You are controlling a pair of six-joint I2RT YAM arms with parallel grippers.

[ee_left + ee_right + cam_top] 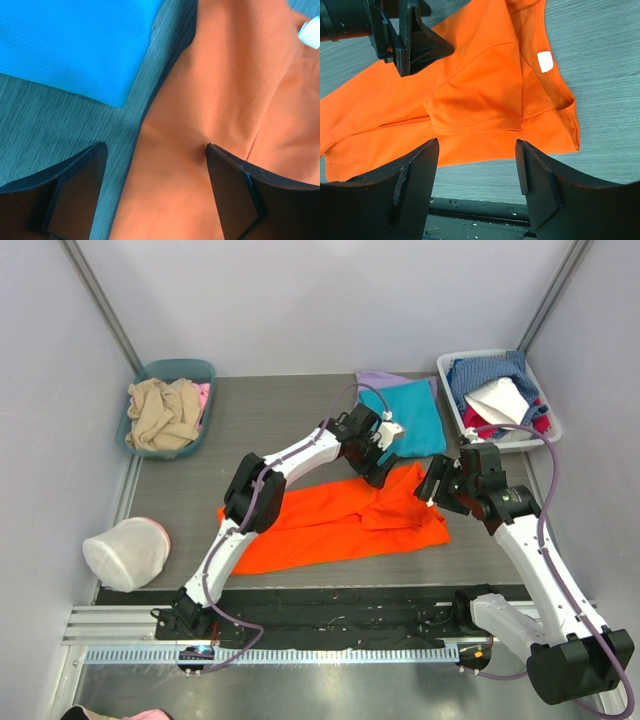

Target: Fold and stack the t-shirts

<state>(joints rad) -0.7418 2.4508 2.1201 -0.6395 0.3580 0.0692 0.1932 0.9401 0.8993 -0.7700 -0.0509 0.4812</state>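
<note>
So the orange shirt [340, 525] is lying spread out on the desk [280, 430]. Its collar end is to the right and one sleeve is flopped over onto the body.

The left fingers [75, 195] are wide apart with nothing in them, down low at the shirt's far edge near the collar end. One finger is over bare desk and the other over orange cloth. I can't tell if the tips actually touch the cloth.

The right fingers [415, 195] are apart too and empty, hovering above the shirt's right end. From that wrist view you can see the flopped sleeve and the white neck tag [545, 61] underneath.

The teal shirt [412, 418] is folded into a flat rectangle just beyond the orange shirt's right end, with one corner close to it. A lavender shirt [378, 378] is peeking out from under the teal one on the far side.

Farther out from the orange shirt:
- far left, a teal bin [175, 365] with beige clothes [160, 412]
- far right, a white bin [478, 354] with blue clothes [490, 375]
- just off its left end, a white mesh bag [125, 552]
</note>
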